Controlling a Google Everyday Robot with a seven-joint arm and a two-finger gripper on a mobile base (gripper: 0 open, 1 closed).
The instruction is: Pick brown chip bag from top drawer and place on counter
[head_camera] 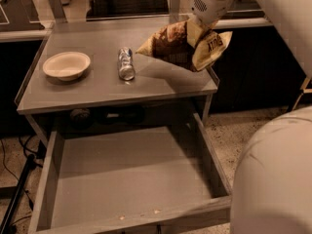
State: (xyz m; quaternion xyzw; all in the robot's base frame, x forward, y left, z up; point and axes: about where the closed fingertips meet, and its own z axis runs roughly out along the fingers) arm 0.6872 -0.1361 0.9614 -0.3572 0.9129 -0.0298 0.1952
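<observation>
**Stock on view: one counter, one drawer, one bag held aloft**

1. Gripper (197, 29): at the top right, white housing above. It reaches down over the right rear part of the counter. The claw is closed on the upper edge of the brown chip bag, and the fingertips are mostly hidden by the crumpled foil.

2. Brown chip bag (179, 47): hangs from the gripper, tilted. One tan corner points left toward the can and the other end, with dark lettering on yellow, sticks out past the counter's right edge. It is off the surface and casts a shadow on the tabletop beneath. It is outside the drawer.

3. Counter (97, 89): flat grey top with low side rims.

4. Bowl (66, 65): pale, shallow and upright, on the left of the counter, well apart from the bag.

5. Can (126, 64): silver, lying on its side near the counter's middle, between the bowl and the bag and touching neither.

6. Top drawer (146, 219): pulled fully out below the counter, its grey floor exposed. A few small pale specks sit near the front panel.

7. Robot body (275, 179): a large white rounded form that fills the lower right and overlaps the drawer's right front corner.

8. Floor (229, 126): speckled, visible to the right of the drawer.
</observation>
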